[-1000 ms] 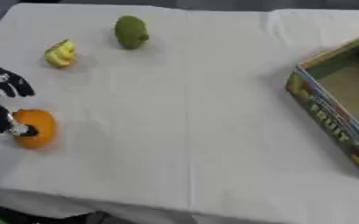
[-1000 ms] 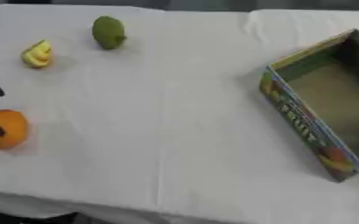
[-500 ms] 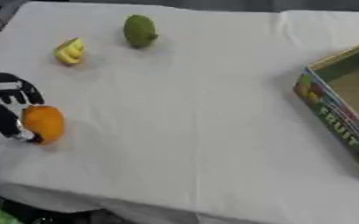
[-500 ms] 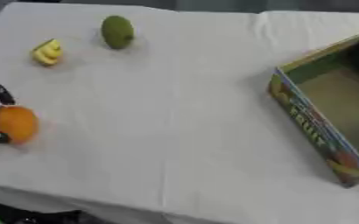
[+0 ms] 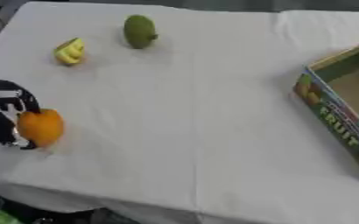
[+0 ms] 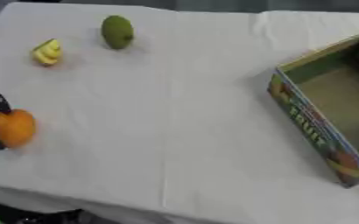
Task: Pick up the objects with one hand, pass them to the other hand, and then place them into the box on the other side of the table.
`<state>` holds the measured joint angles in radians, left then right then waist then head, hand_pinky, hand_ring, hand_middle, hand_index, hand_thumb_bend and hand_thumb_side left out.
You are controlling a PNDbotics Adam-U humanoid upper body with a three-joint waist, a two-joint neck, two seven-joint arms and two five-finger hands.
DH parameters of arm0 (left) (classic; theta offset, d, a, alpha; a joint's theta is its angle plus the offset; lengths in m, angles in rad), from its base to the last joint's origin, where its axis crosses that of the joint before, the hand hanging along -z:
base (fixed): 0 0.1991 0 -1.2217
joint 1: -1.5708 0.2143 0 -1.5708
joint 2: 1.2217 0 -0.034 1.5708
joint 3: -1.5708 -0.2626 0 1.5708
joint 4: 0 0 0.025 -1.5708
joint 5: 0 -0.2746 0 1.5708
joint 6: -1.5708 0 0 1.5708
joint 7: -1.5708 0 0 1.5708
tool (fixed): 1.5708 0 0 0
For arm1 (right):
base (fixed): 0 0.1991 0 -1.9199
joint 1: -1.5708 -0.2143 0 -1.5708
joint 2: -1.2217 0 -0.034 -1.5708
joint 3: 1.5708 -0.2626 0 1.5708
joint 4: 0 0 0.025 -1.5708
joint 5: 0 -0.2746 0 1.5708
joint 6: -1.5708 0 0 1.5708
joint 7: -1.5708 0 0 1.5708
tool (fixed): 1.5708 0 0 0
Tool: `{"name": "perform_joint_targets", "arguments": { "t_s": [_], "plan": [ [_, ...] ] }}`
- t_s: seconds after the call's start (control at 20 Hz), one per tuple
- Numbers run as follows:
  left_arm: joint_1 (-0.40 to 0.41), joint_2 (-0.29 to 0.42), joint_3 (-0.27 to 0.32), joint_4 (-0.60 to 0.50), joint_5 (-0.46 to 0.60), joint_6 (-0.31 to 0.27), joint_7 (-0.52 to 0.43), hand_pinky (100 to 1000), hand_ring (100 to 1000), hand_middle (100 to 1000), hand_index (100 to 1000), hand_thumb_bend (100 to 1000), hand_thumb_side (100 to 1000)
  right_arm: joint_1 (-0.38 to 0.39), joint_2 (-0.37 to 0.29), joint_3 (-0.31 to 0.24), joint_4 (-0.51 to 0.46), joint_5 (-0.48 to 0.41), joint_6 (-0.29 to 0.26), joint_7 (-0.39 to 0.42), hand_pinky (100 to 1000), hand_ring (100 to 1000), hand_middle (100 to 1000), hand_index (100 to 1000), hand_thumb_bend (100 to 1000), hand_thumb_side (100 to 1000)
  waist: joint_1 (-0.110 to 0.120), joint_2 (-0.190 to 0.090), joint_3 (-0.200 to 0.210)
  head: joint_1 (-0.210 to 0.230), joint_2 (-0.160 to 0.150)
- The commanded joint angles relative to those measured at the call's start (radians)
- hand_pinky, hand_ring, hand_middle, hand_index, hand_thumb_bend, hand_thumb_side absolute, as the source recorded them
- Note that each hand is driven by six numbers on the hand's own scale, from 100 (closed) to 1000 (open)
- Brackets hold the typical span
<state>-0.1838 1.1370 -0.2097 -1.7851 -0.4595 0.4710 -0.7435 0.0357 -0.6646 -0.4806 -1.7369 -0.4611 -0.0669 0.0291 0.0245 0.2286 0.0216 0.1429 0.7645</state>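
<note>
An orange fruit (image 5: 40, 126) sits at the table's left edge. My left hand (image 5: 5, 109) is curled round its left side, black fingers above it and the thumb below. A small yellow fruit (image 5: 70, 50) lies at the far left, and a green fruit (image 5: 139, 31) lies just right of it. The open cardboard fruit box (image 6: 314, 125) stands at the right edge, with nothing visible inside. My right hand shows in no view.
A white cloth (image 5: 198, 113) covers the table, with a wide bare stretch between the fruits and the box. The table's near edge (image 5: 136, 203) runs along the bottom.
The camera has shifted, so the whole scene sits slightly differently. My left hand stays closed round the orange fruit at the left edge; the other fruits and the box have not moved.
</note>
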Motion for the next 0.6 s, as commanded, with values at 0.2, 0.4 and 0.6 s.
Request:
{"name": "perform_joint_targets", "arguments": {
  "t_s": [0.2, 0.4, 0.6],
  "plan": [
    [-0.018, 0.018, -0.029, -0.008, -0.11, 0.08, 0.019, 743, 779, 683, 749, 444, 100, -0.004, -0.018, -0.012, -0.008, 0.009, 0.004, 0.003, 765, 509, 643, 674, 100, 714, 0.01, 0.001, -0.004, -0.003, 0.006],
    [-0.018, -0.006, -0.048, -0.019, -0.206, 0.08, 0.056, 698, 746, 651, 725, 461, 100, -0.003, -0.014, -0.012, -0.007, 0.009, 0.004, 0.004, 765, 509, 643, 674, 100, 716, 0.007, 0.003, -0.004, -0.002, 0.006],
    [-0.023, -0.019, -0.074, -0.012, -0.244, 0.055, 0.062, 654, 705, 616, 693, 483, 100, -0.006, -0.009, -0.011, -0.005, 0.008, 0.009, 0.008, 765, 508, 642, 673, 100, 724, 0.006, 0.006, -0.004, 0.001, 0.006]
  ]
}}
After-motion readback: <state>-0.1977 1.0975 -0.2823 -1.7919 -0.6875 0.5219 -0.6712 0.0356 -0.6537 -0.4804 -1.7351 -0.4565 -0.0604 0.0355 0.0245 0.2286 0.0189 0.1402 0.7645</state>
